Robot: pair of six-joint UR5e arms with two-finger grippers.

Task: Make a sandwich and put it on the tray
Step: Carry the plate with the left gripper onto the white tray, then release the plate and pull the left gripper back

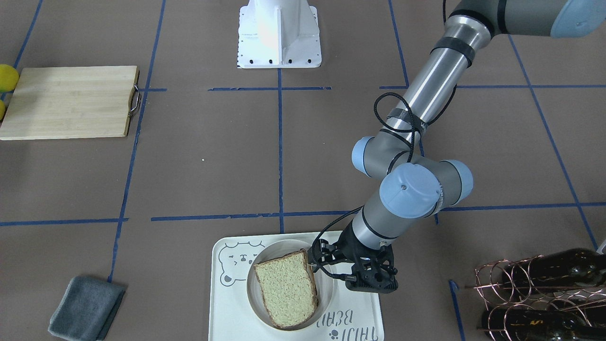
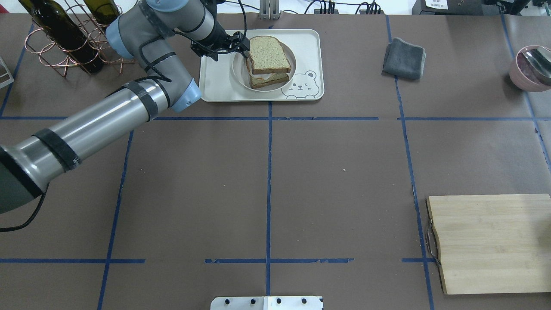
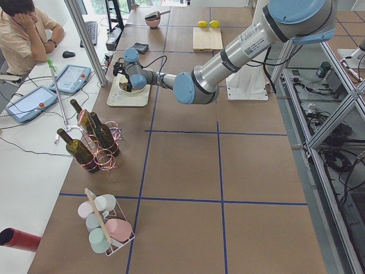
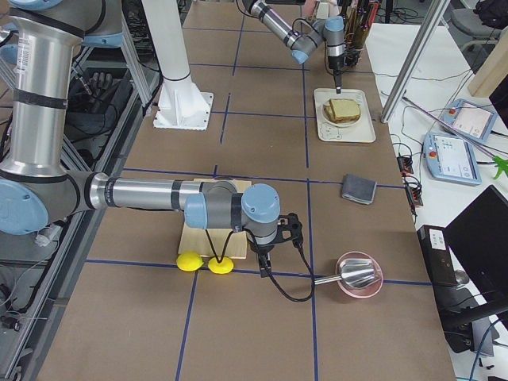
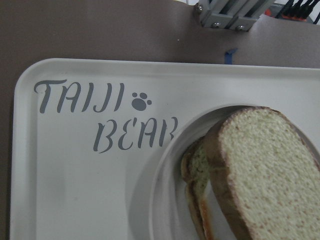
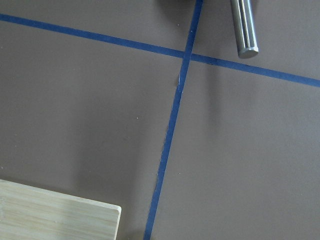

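Observation:
The sandwich sits on a small round white plate (image 2: 239, 72) on the off-white bear tray (image 1: 227, 308), which also shows in the overhead view (image 2: 219, 82) and the left wrist view (image 5: 75, 175). The top bread slice (image 1: 286, 289) (image 2: 269, 54) (image 5: 265, 165) lies tilted over the bottom slice (image 2: 270, 82). A white and orange egg edge (image 2: 261, 79) shows between them. My left gripper (image 1: 312, 259) (image 2: 244, 45) is at the top slice's edge; I cannot tell whether it is open or shut. My right gripper (image 4: 264, 258) hangs near two lemons (image 4: 205, 263); it is open.
A wire rack with wine bottles (image 1: 544, 289) stands beside the tray. A folded grey cloth (image 2: 404, 58), a pink bowl with a metal spoon (image 2: 531, 69), a wooden board with a handle (image 2: 490, 241) and a rack of cups (image 3: 105, 228) are on the table.

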